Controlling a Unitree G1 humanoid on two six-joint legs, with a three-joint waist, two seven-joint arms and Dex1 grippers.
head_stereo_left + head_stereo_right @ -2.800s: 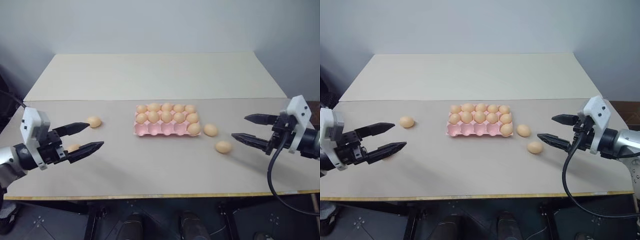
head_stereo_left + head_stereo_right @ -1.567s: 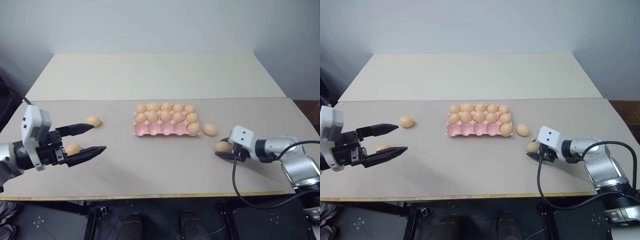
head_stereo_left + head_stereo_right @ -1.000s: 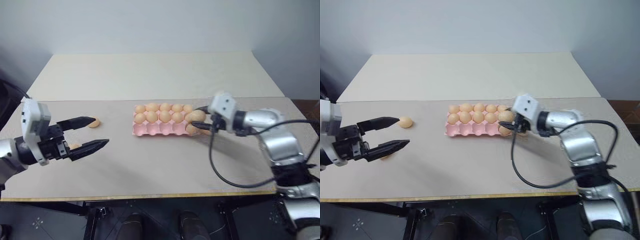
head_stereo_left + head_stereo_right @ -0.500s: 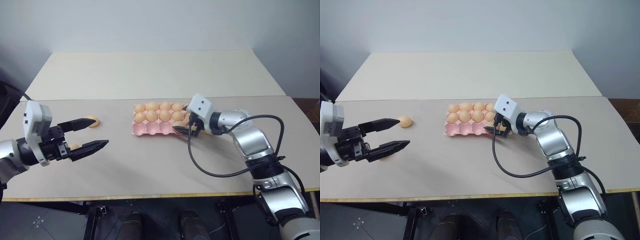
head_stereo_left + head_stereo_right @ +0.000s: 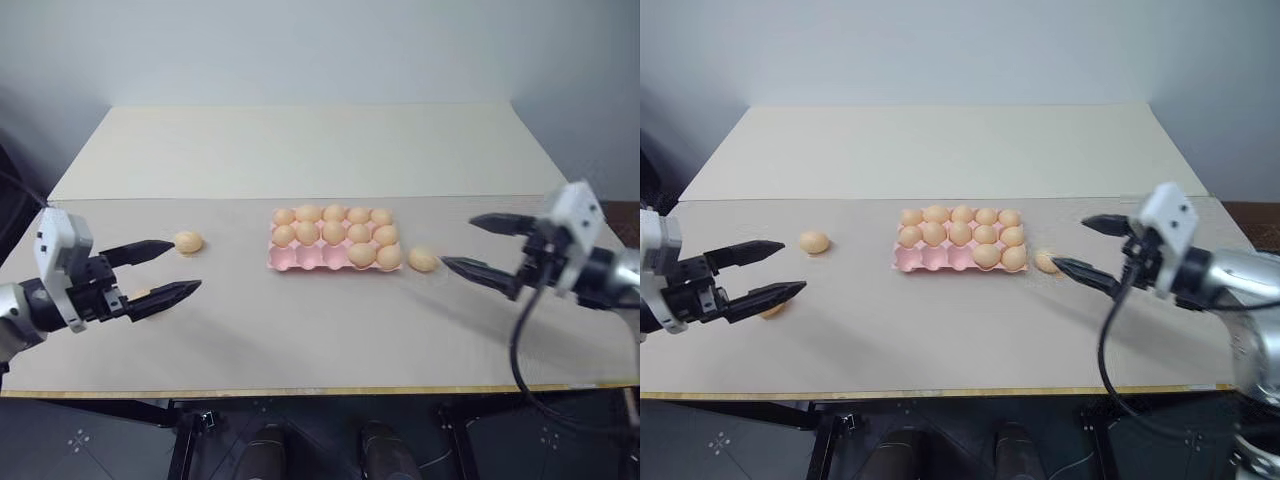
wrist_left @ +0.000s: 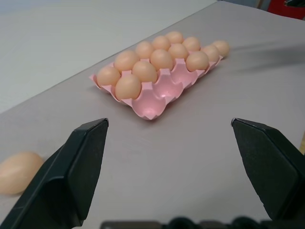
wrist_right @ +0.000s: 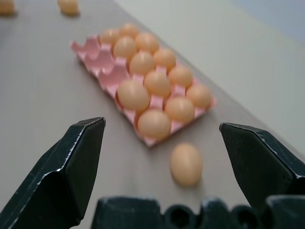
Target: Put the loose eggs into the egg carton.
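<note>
The pink egg carton (image 5: 300,258) lies mid-table, its two far rows full and two eggs in the right end of its near row. One loose egg (image 5: 422,260) rests just right of it. Another (image 5: 187,241) lies to its left. A third (image 5: 771,311) is partly hidden behind my left gripper's lower finger. My left gripper (image 5: 185,265) hovers open at the left, empty, pointing toward the carton. To the right of the nearest loose egg, my right gripper (image 5: 458,242) also stands open and empty. The right wrist view shows that egg (image 7: 186,163) in front of the carton (image 7: 97,59).
The table has a paler far half (image 5: 300,150) behind a seam and a near front edge (image 5: 320,392). A grey wall stands behind it. Bare tabletop lies in front of the carton.
My right gripper set an egg into the carton's near row, opened, and drew back to the right. The near row now holds two eggs. The left gripper stayed about where it was.
</note>
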